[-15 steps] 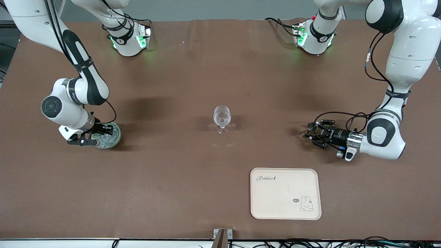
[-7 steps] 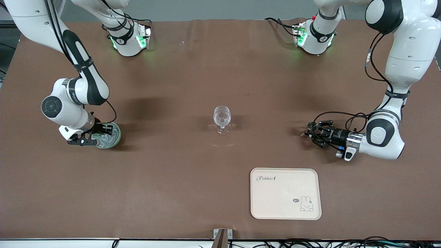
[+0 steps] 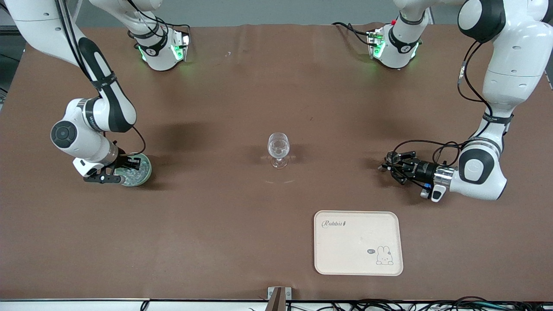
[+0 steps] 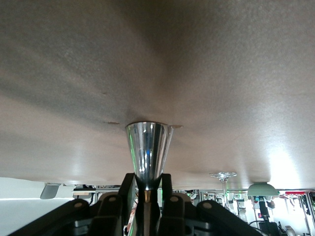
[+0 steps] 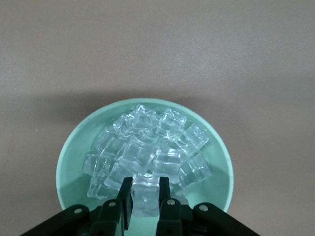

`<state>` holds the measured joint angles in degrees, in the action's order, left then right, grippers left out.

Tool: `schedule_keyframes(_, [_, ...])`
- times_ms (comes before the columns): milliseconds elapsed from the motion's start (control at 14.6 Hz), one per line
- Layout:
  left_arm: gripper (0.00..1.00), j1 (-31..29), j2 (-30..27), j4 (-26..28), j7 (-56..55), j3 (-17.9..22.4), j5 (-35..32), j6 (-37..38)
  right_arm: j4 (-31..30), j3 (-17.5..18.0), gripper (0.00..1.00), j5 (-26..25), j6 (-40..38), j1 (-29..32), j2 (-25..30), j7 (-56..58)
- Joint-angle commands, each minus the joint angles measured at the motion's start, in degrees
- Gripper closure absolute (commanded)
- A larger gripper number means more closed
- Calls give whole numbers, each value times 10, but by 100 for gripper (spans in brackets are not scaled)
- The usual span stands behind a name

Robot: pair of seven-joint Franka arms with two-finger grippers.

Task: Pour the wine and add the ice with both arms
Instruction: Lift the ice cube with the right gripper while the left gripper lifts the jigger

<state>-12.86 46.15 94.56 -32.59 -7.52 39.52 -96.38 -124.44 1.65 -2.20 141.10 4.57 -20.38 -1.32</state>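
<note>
A clear wine glass [image 3: 278, 149] stands at the table's middle. My right gripper [image 3: 126, 169] reaches down into a green bowl [image 3: 146, 172] of ice [image 3: 135, 175] at the right arm's end. In the right wrist view the gripper [image 5: 145, 189] is shut on one ice cube [image 5: 145, 195] at the edge of the heap [image 5: 147, 142] in the bowl [image 5: 74, 147]. My left gripper [image 3: 392, 165] lies low over the table at the left arm's end, closing on a small silver metal cup [image 3: 391, 157]. The left wrist view shows the cup [image 4: 147, 150] between the fingers of that gripper [image 4: 146, 181].
A cream tray [image 3: 358, 242] with a rabbit print lies nearer to the front camera than the left gripper. The left wrist view also shows the wine glass [image 4: 223, 176] and the green bowl [image 4: 262, 189] farther off. A brown cloth covers the table.
My left gripper has stayed in place, closing on the metal cup. The right arm has barely shifted over the bowl.
</note>
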Motion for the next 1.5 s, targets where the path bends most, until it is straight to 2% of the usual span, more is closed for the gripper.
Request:
schedule_keyframes(0, [82,-1,-1,-1,8,0,12,6,61,3,100,4,-90,5,9,1])
schedule_keyframes(137, [86,-1,-1,-1,8,0,27,7,108,3,100,4,-159,6,24,4])
schedule_keyframes(410, [99,-1,-2,-5,7,0,48,8,187,3,100,4,-248,7,68,4])
schedule_keyframes(547, [100,0,-8,-14,8,-6,49,8,213,1,100,4,-283,7,103,3])
schedule_keyframes(684, [100,-1,-12,-38,-10,-42,55,7,231,-1,100,4,-310,6,141,0])
schedule_keyframes(752, [100,-1,-18,-41,-28,-47,66,7,248,-5,100,4,-338,5,155,2])
schedule_keyframes(1094, [100,35,-59,-43,-130,-92,78,-23,391,-19,100,6,-514,4,173,3])
schedule_keyframes(1231, [100,47,-76,-43,-168,-115,78,-46,407,-19,100,6,-549,1,187,0])
schedule_keyframes(1436, [100,62,-98,-43,-235,-145,78,-83,390,-28,100,7,-551,-11,197,4])
